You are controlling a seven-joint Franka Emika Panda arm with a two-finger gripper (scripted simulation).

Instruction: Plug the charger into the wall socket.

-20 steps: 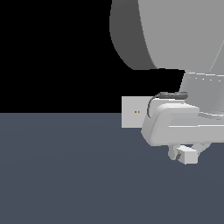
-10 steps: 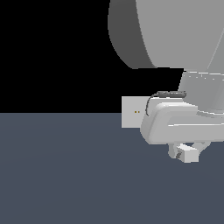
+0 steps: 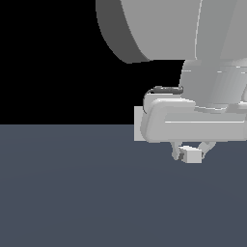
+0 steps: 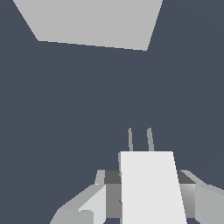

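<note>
The charger (image 4: 151, 186) is seen clamped in the tool (image 4: 148, 192), a finger pressed against each long side of the block. In the exterior view the same small block (image 3: 192, 155) hangs just under the arm's wrist, clear of the dark counter (image 3: 72, 193). Two thin prongs (image 4: 140, 139) project from its far end and point toward the wall socket (image 4: 94, 22), which is seen in the wrist view as a plain pale slab well apart from the prongs. In the exterior view only a narrow strip of the socket plate (image 3: 138, 123) shows beside the wrist housing; its orange dots are hidden.

The charger is judged to be light and rigid, a smooth-faced block that could slip or twist between the fingers if pushed off-axis. The hold on its long flat sides, set back from the pronged end, is judged suitable, since the prongs are left free for insertion. The prongs look thin and are judged to be the delicate part; a skewed approach could jam them against the plate. Whether the prongs are lined up with the holes cannot be told, because no holes are visible from either camera.

No containers are present; the only receptacle is the socket itself, and nothing is yet seated in it.
</note>
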